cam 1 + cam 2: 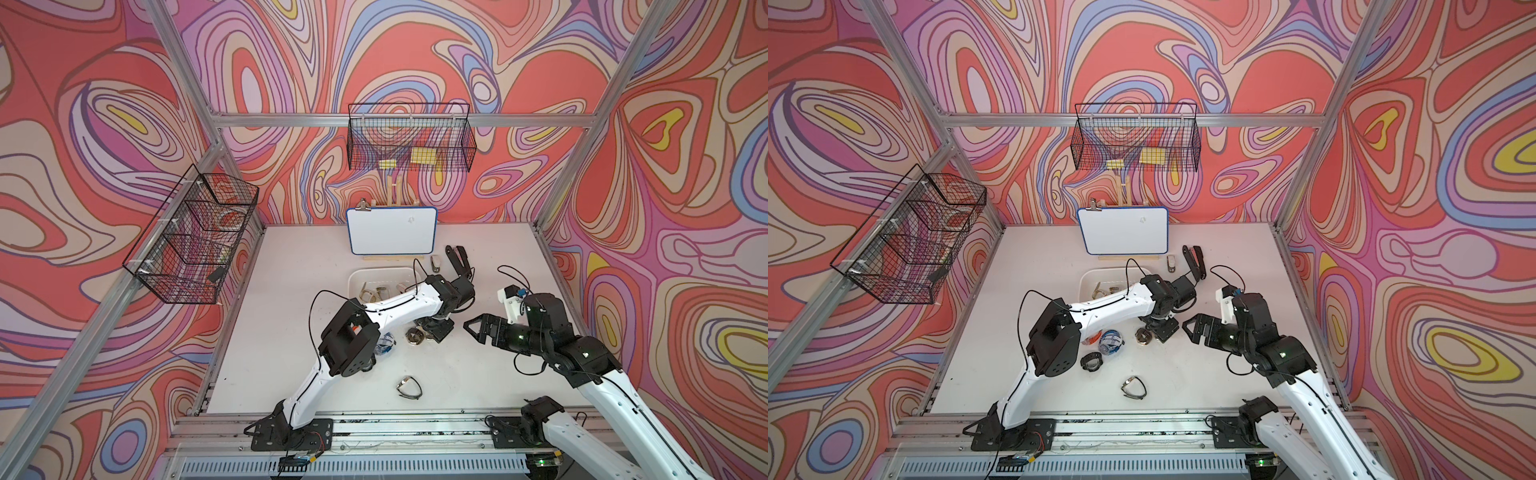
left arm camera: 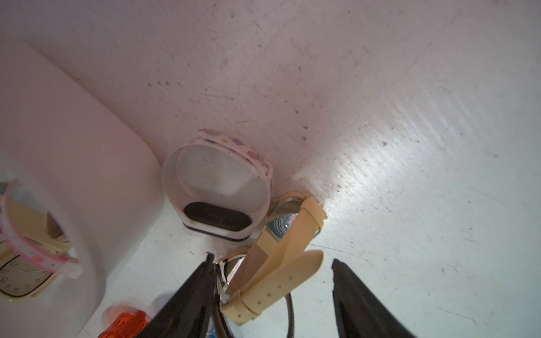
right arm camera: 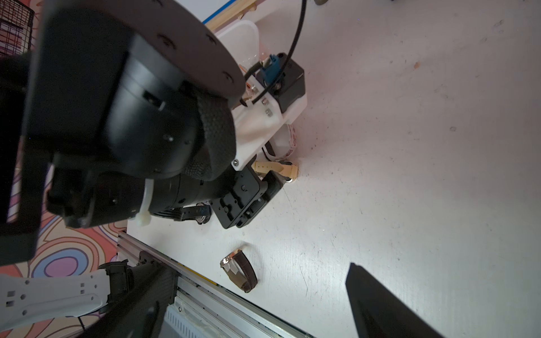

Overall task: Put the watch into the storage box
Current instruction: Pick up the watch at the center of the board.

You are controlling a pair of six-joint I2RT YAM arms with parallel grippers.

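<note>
Your left arm [image 1: 390, 309], nearest the top camera, reached across the table [image 1: 282, 332] and covered the near side of the storage box [image 1: 354, 277]. Your right arm [image 1: 582, 357] stood off beside it. The right gripper [image 1: 473, 327] hung above the table with its jaws wide apart and held nothing.

The left gripper [image 2: 272, 260] was down at the table, jaws apart, astride the cream watch [image 2: 281, 263]. One finger [image 2: 190, 292] touched metal at the watch's side and the other finger [image 2: 360, 298] stood clear of the strap, so no grip was made.

The watch lay on the table outside the box, near its rounded corner. Its folded strap ran out from the palm, slightly skewed toward the clear finger, so in my judgement the jaws would close across its narrow way. The left arm was plainly the nearer. The box lay just beside, on the touching finger's side.

A white patterned watch [image 2: 216, 187] stood on edge beyond the fingertips, close to both box and cream watch. It could be dragged along.

Not established:
- In both top views the wrist hid the cream watch, and only a round metal case [image 1: 413, 334] showed beside the gripper.
- I could not tell whether the rimmed case [image 2: 231, 269] under the strap belonged to the cream watch or to another.
- An orange thing [image 2: 128, 322] was cut off.
</note>
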